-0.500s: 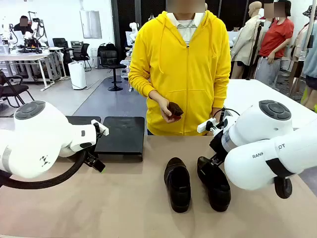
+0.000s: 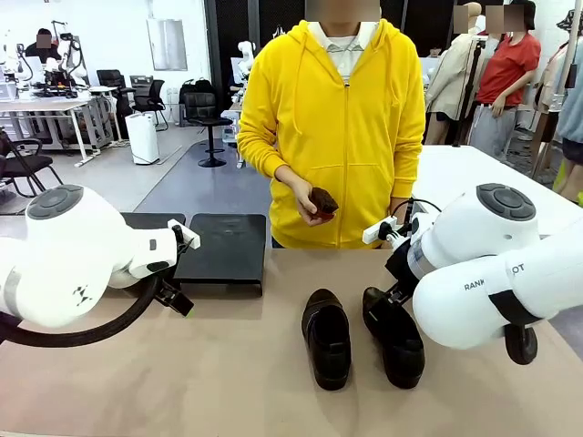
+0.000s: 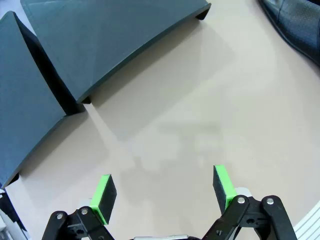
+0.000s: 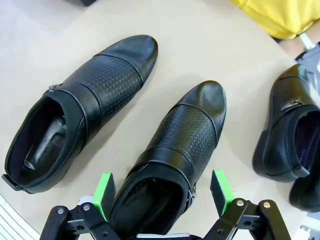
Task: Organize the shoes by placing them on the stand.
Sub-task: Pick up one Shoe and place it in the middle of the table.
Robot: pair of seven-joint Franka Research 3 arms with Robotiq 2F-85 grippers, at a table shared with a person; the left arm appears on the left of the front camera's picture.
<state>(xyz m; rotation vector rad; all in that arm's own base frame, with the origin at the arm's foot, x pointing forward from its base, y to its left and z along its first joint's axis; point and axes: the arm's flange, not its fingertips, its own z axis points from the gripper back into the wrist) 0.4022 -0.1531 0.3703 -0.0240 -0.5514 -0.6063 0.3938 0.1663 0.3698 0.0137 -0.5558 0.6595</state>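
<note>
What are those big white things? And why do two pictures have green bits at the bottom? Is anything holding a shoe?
Those are two robot arms. The front view looks across the table at a person. The other two pictures come from cameras on each arm's wrist; the green pads are what it pinches with. The left gripper is open over bare table, near the black stand. The right gripper hangs open over one black shoe, not pinching it; another shoe lies beside. No gripper holds a shoe. The person's hand holds a small dark thing I can't make out.
</note>
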